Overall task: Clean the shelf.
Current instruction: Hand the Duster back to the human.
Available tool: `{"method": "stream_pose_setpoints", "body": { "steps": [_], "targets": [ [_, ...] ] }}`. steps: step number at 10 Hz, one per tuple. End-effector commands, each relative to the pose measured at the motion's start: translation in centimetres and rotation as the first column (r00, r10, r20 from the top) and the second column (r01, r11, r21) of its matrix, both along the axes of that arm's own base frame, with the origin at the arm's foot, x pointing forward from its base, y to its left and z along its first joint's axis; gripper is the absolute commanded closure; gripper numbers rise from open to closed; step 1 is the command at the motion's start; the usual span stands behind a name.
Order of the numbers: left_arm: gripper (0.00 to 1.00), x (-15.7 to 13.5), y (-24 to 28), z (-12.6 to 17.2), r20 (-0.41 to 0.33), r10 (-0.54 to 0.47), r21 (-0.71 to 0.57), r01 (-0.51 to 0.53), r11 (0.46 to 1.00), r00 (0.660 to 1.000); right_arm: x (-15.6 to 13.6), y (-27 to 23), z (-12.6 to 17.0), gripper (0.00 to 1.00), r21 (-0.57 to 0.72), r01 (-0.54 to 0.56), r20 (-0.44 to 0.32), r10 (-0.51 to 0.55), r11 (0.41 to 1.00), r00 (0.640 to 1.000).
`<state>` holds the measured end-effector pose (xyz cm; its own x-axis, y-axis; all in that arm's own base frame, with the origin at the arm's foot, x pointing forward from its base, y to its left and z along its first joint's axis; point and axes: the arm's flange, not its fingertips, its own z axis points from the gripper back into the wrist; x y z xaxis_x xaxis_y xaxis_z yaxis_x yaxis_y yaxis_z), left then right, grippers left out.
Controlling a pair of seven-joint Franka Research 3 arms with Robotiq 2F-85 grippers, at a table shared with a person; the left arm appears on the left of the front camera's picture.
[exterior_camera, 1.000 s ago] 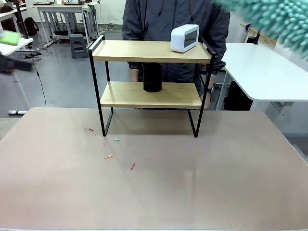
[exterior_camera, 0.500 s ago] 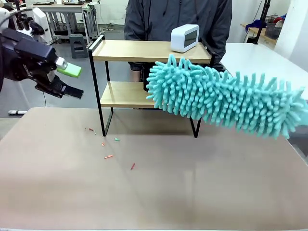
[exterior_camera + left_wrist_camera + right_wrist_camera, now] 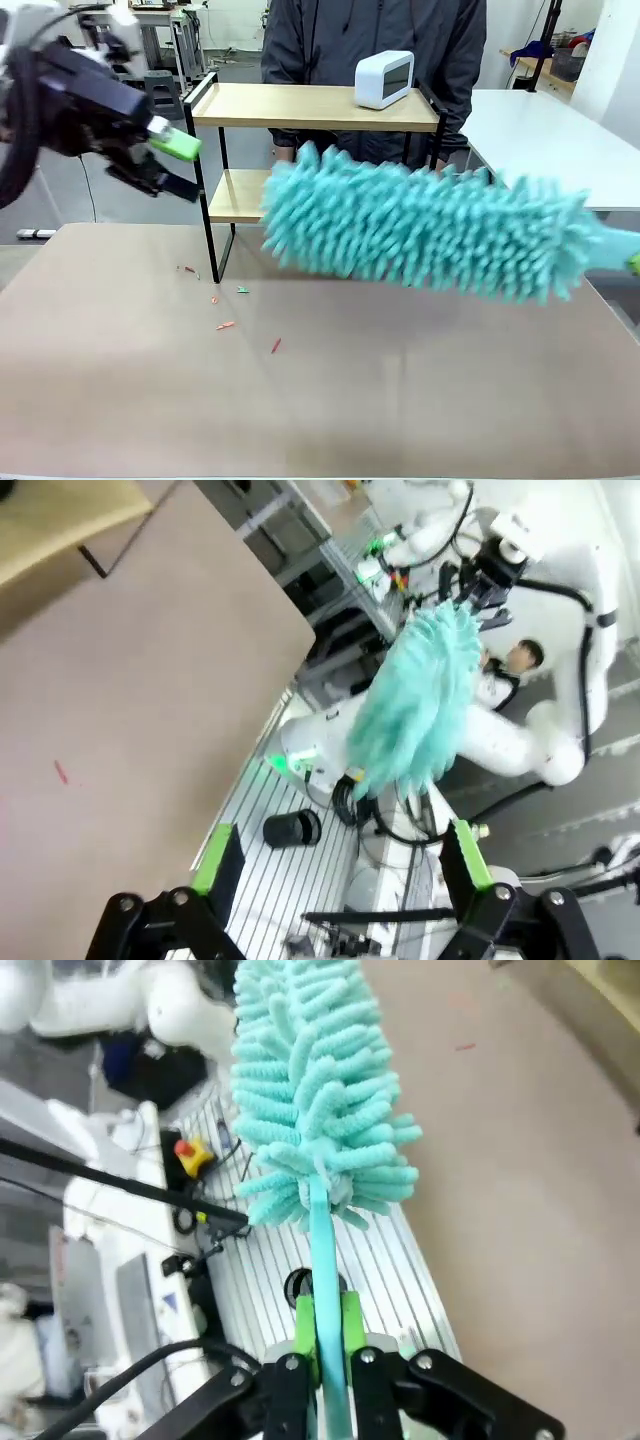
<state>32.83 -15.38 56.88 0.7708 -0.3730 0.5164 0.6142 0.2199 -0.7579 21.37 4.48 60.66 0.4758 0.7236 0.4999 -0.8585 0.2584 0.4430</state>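
The shelf (image 3: 300,106) stands at the table's far side, two light wooden boards in a black frame, and a corner of the shelf (image 3: 60,515) shows in the left wrist view. A fluffy teal duster (image 3: 420,240) hovers in front of its lower tier and right legs, blurred by motion. My right gripper (image 3: 325,1352) is shut on the duster's (image 3: 315,1090) thin teal handle. My left gripper (image 3: 178,166) hovers open just left of the shelf's top-left post, holding nothing. The left gripper (image 3: 338,872) has its green pads wide apart.
A white clock (image 3: 385,78) sits on the top board's right end. A person (image 3: 370,30) in a dark jacket stands right behind the shelf. Small red and green scraps (image 3: 228,325) lie on the tan table (image 3: 320,400) near the shelf's left legs. Another white table (image 3: 540,140) stands at the right.
The duster swung down from the top right and swept left in front of the shelf. My left gripper came in from the left edge towards the shelf's left post.
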Motion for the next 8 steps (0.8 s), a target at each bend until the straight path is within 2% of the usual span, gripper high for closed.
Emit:
{"method": "stream_pose_setpoints", "body": {
  "steps": [1,3,5,6,7,8],
  "targets": [
    [0.00,3.4,-3.0,1.2,0.041,-0.144,0.059,0.142,0.988,0.989,2.3,2.9,1.1,0.88,-0.135,-0.126,-0.054,0.119,0.983,0.991],
    [0.00,4.6,-6.9,0.6,0.041,-0.241,0.121,0.235,0.965,0.970,3.4,5.5,0.9,0.88,-0.166,-0.210,-0.081,0.199,0.963,0.977],
    [0.00,4.1,-11.2,-1.2,0.003,-0.456,0.165,0.449,0.878,0.890,5.2,7.1,0.8,0.88,-0.141,-0.240,-0.087,0.229,0.960,0.970],
    [0.00,3.4,-12.7,-1.9,0.005,-0.533,0.174,0.524,0.834,0.846,6.1,7.5,0.5,0.88,-0.119,-0.248,-0.102,0.237,0.961,0.966],
    [0.00,2.8,-13.7,-2.5,0.018,-0.560,0.187,0.547,0.816,0.828,6.8,7.7,0.4,0.88,-0.097,-0.249,-0.108,0.238,0.964,0.965],
    [0.00,2.2,-14.4,-3.0,0.020,-0.604,0.160,0.594,0.788,0.797,7.3,7.7,0.2,0.88,-0.084,-0.233,-0.113,0.223,0.969,0.968]
  ]
}}
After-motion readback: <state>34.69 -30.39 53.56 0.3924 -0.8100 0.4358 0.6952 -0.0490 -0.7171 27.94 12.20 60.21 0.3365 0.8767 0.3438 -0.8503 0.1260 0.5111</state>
